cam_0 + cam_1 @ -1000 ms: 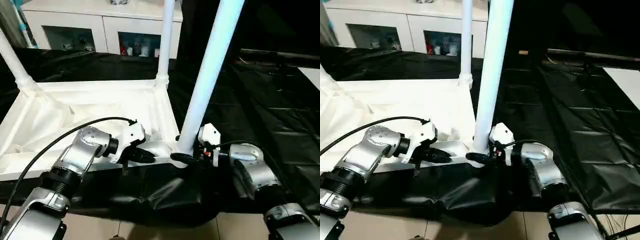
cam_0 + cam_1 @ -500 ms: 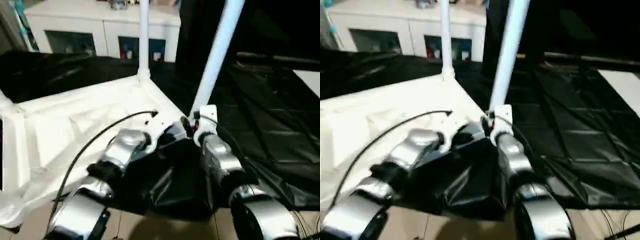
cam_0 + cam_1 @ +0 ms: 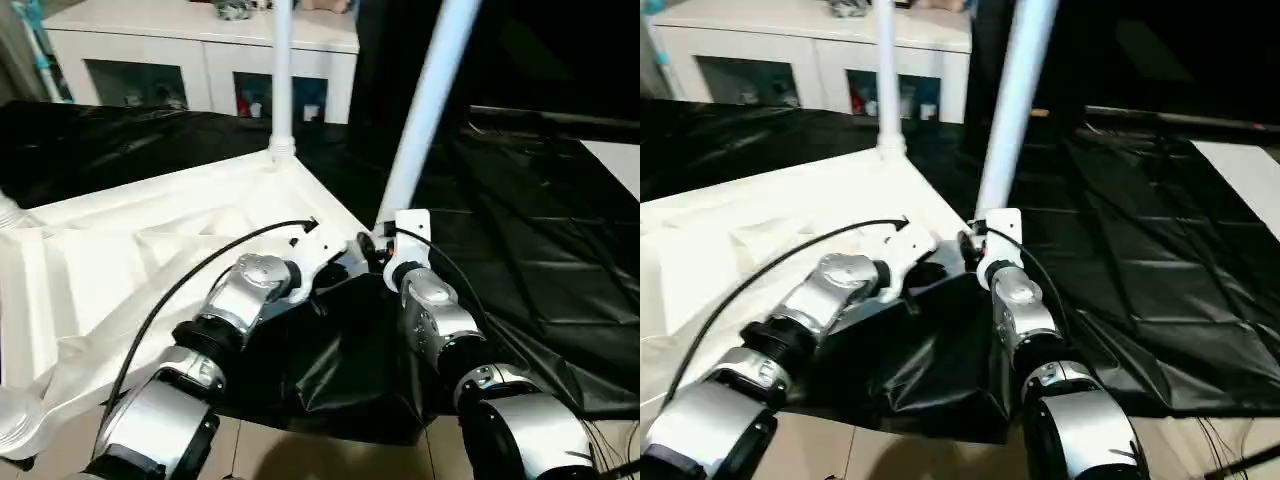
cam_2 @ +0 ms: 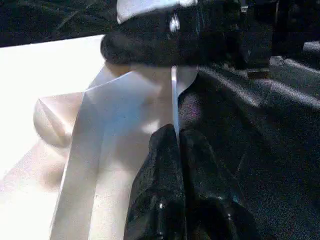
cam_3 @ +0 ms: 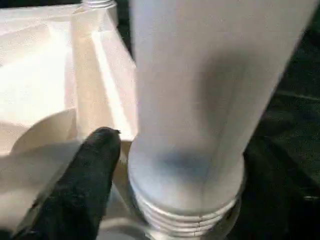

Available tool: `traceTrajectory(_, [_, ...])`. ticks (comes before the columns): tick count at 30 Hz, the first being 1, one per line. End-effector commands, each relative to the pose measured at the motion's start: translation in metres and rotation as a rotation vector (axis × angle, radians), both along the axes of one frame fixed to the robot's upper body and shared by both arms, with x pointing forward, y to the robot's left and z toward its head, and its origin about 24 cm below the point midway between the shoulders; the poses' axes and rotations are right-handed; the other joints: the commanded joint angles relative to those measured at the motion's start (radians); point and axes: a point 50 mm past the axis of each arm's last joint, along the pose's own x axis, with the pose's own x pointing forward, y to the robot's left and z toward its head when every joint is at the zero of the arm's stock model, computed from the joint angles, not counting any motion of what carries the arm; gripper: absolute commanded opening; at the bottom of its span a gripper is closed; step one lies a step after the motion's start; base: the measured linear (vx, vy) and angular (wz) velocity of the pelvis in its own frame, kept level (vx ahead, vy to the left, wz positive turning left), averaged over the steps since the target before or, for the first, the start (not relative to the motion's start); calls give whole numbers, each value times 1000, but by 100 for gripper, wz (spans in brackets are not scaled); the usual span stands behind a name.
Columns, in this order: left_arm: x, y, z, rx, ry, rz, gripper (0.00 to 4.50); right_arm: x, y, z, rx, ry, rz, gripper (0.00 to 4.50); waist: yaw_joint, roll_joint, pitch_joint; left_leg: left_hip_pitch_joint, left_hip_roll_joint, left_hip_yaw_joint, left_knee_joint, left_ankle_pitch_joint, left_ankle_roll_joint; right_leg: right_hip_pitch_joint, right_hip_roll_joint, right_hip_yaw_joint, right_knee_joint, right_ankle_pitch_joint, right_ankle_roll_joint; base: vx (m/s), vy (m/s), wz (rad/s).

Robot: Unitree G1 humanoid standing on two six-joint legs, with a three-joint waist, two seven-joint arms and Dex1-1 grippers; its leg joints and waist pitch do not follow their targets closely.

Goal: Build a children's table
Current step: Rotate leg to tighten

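The children's table lies upside down, its white top (image 3: 150, 250) with ribs facing up on black sheeting. One white leg (image 3: 281, 70) stands in the far corner socket. A nearer leg (image 3: 425, 110) rises from the corner by my grippers. My left gripper (image 3: 335, 268) is shut on the top's thin rim beside that corner, its fingertips (image 4: 165, 145) pinching the white edge. My right gripper (image 3: 372, 245) sits at the base of the near leg (image 5: 200, 100), open. One black finger (image 5: 95, 165) stands just beside the leg's threaded end.
A white cabinet with glass doors (image 3: 200, 60) stands behind the table. Black sheeting (image 3: 520, 230) covers the ground to the right and bunches up in folds (image 3: 340, 370) under my forearms. Tan floor (image 3: 300, 450) shows at the near edge.
The table top has swung round since a second ago, so it now shows corner-on. Both grippers stay at the same near corner and leg base.
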Motion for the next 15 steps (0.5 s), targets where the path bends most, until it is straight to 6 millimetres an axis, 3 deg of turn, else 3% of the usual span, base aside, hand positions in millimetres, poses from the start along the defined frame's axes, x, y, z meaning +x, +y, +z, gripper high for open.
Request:
traceTrajectory(1, [-7,4,-13,43,49,-44,0,-2,1,1,-41,-23,87,386,-2,3,-42,9,14,-1,-73,-381,-16,16,-42,27,-98,-346,-135,0,0,0])
traceTrajectory(4, [-10,16,-10,24,66,-111,0,-2,-17,12,-133,-107,257,386,3,4,-47,4,14,2,-68,-321,-1,25,-40,26,-89,-252,-153,0,0,0])
traceTrajectory(6, [-11,19,-10,31,64,-125,0,-3,-20,13,-154,-118,291,386,3,2,-52,0,14,6,-60,-244,23,32,-37,25,-74,-117,-188,0,0,0])
traceTrajectory(8, [-16,28,-11,30,94,-197,0,-9,-32,14,-242,-133,448,386,4,9,-53,-2,14,7,-55,-198,42,36,-37,23,-65,-39,-213,0,0,0])
traceTrajectory(9, [-19,32,-11,26,113,-228,0,-12,-36,15,-231,-131,508,386,4,6,-54,-3,12,10,-50,-178,55,38,-35,24,-62,10,-225,0,0,0])
traceTrajectory(12, [-25,39,-9,21,144,-307,0,-18,-43,21,-195,-135,623,386,6,7,-57,-1,14,10,-44,-141,95,43,-32,22,-51,101,-259,0,0,0])
traceTrajectory(15, [-33,43,-4,-12,166,-405,0,-24,-48,25,-195,-129,729,386,8,12,-57,0,19,13,-39,-131,109,39,-27,19,-44,146,-287,0,0,0])
